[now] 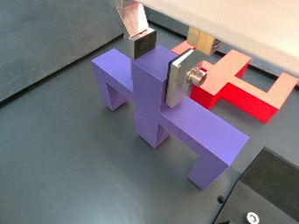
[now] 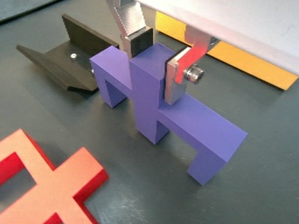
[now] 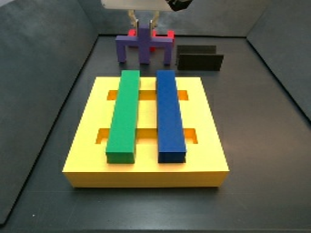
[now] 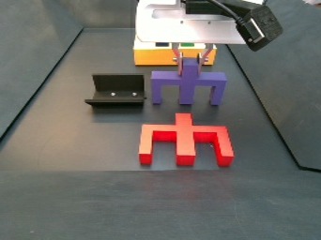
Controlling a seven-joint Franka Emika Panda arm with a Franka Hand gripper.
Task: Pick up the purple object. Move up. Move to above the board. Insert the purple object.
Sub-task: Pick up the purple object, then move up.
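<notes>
Hand (image 1: 160,63) straddles post of purple object (image 1: 163,118): wide crossbar, three legs.

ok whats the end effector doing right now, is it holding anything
End effector: closed on the raised central post of the purple object, one finger plate on each side. The piece's legs appear to rest on the floor, not lifted.

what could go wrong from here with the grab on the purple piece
The hand straddles only the narrow central post of the purple object, so the wide piece may twist or tilt when lifted. The red piece lies close beside it and could get bumped. The slots in the board look tight, so a tilted piece may jam.
</notes>
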